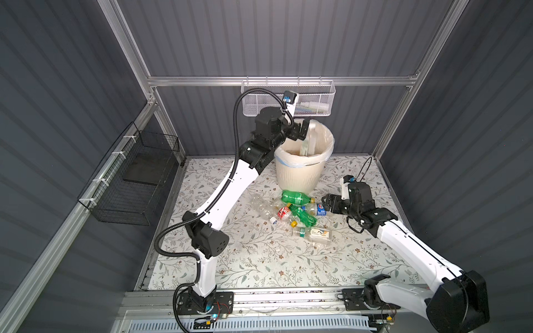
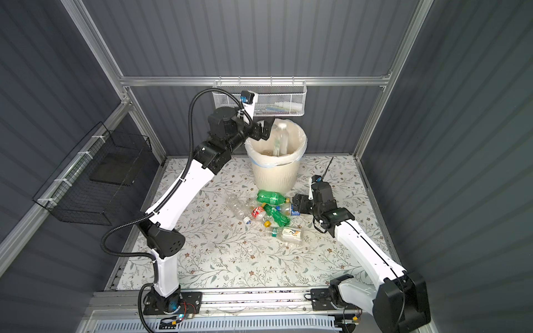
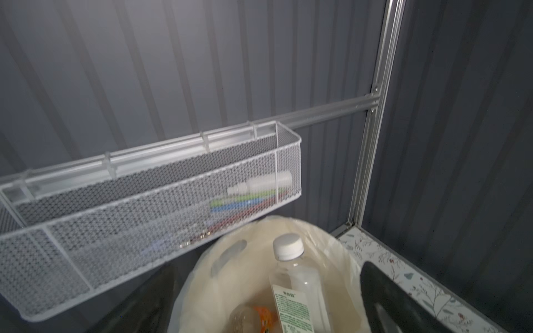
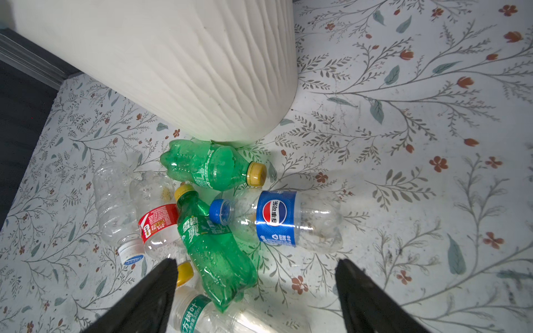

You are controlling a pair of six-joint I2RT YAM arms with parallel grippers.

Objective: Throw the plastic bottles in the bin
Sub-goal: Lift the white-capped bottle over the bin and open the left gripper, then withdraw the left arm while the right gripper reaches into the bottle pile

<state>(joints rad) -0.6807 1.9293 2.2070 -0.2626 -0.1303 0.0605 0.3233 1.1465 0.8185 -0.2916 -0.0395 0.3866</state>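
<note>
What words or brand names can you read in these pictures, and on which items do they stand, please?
"百事可乐": blue label of the Pepsi bottle.
"雪碧": label of the crushed green Sprite bottle.
"方树叶", its start cut off: green-banded clear bottle.
Red-labelled clear bottle: print too blurred to read.
White-capped bottle in the bin: label too small to read.

Bin: far centre of the table. Capped bottle: inside the bin, leaning over a second bottle lower down. Plastic bottles: clustered on the table just near of the bin, with the Pepsi bottle rightmost and the Sprite bottle to its left. Mesh basket: on the far rail, behind and above the bin. Wire basket: on the left wall.
</note>
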